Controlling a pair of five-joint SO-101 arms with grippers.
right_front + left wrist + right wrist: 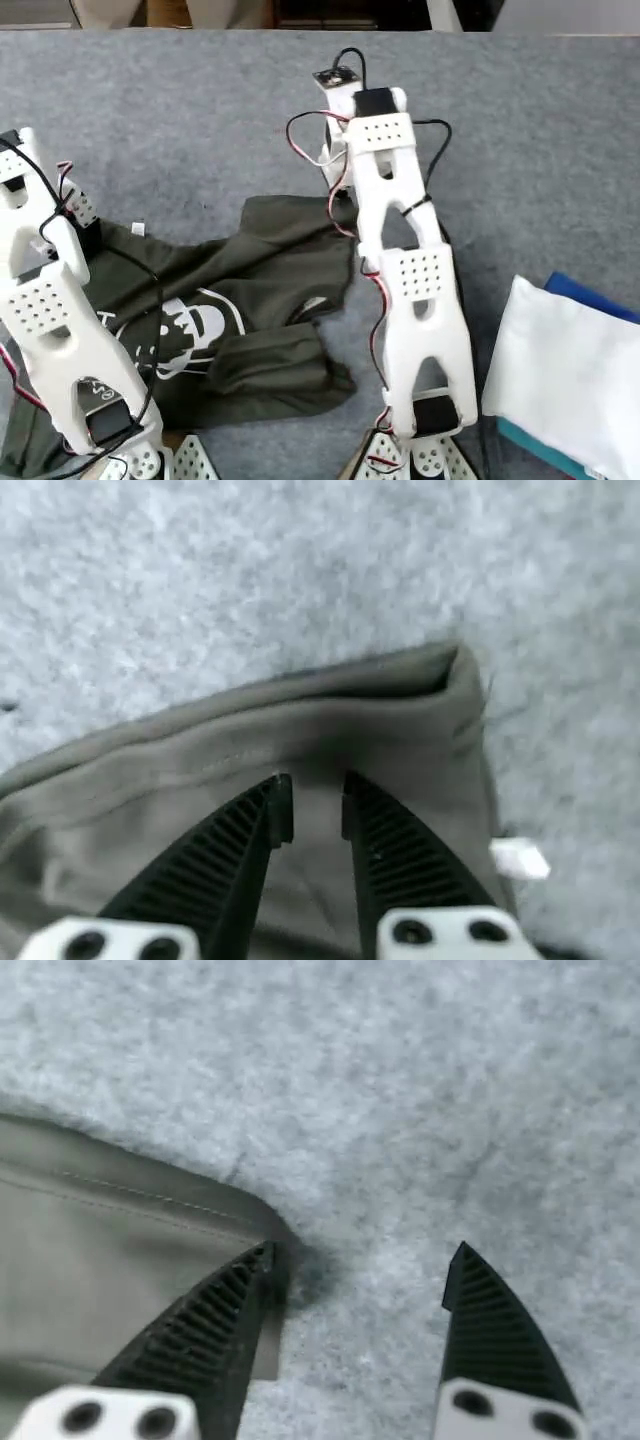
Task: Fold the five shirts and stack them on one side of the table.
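Broadly, found the table [200, 110] bare across its far half, with room to fold. Saw the dark shirt [270, 270] rumpled at the near left, long axis running left to right, well apart from the folded stack [570, 370] at the right edge. Noted the left gripper [312, 805] narrowed to a slit on one far corner, pinching no cloth. Caught the right gripper [365, 1265] spread open, one finger touching the other far corner.
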